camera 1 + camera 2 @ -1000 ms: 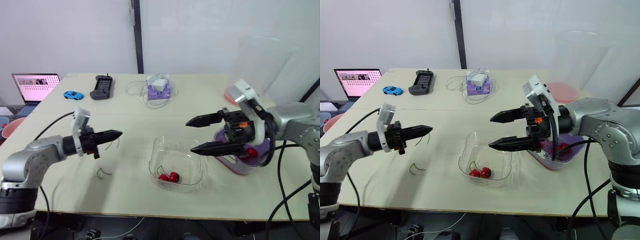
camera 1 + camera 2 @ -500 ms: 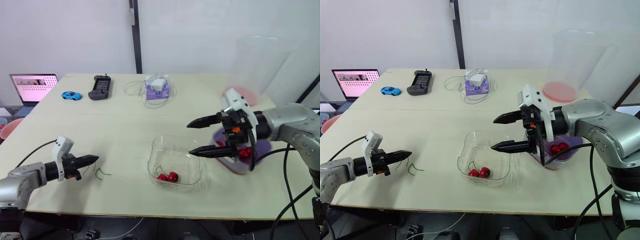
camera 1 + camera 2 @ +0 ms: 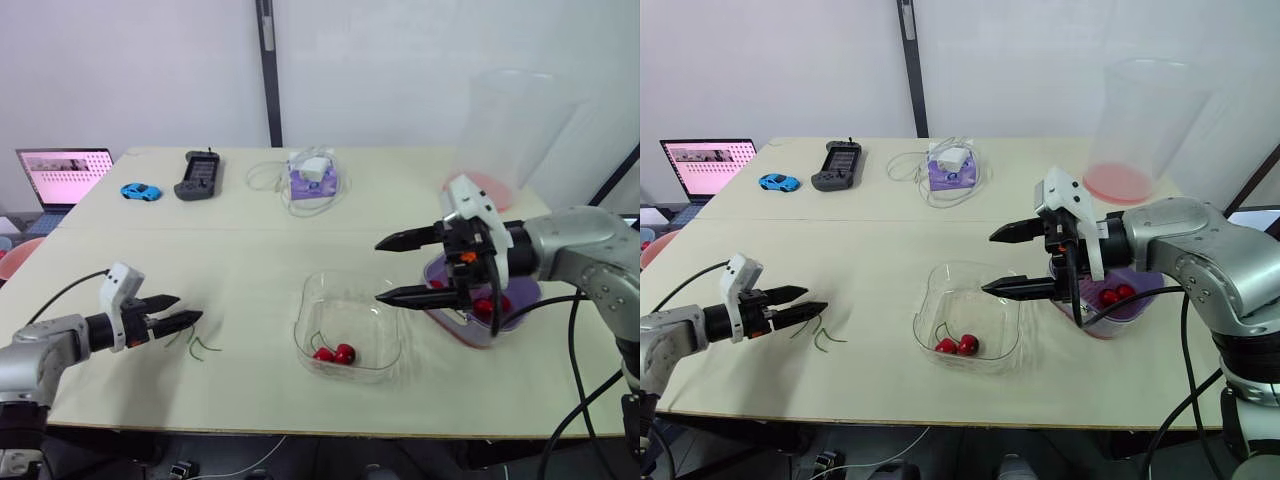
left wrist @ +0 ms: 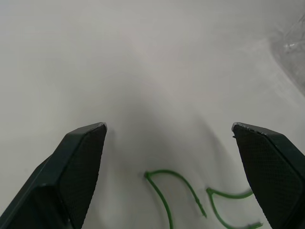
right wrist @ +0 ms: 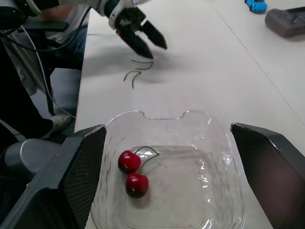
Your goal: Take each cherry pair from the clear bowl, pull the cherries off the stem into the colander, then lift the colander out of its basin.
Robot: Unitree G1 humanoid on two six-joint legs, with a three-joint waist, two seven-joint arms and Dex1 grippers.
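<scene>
A clear bowl [image 3: 352, 322] sits at the table's front centre with one cherry pair [image 3: 335, 353] on a green stem inside it. My right gripper [image 3: 378, 271] hangs open just right of the bowl's far rim, above the table; its wrist view looks down on the cherry pair [image 5: 132, 172]. Behind it stands the purple colander [image 3: 1114, 306] with red cherries [image 3: 1110, 296] in it. My left gripper [image 3: 190, 308] is open low over the table at the front left. Two bare green stems [image 4: 172, 192] lie on the table just under and ahead of its fingers.
At the back left are a laptop [image 3: 62, 170], a blue toy car [image 3: 141, 190] and a black controller [image 3: 197, 175]. A purple box with white cables [image 3: 316, 178] lies at the back centre. A tall clear container [image 3: 508, 130] stands at the back right.
My left gripper dropped toward the table's front left and opened, leaving a second stem beside the first. My right gripper stayed open and shifted slightly by the bowl.
</scene>
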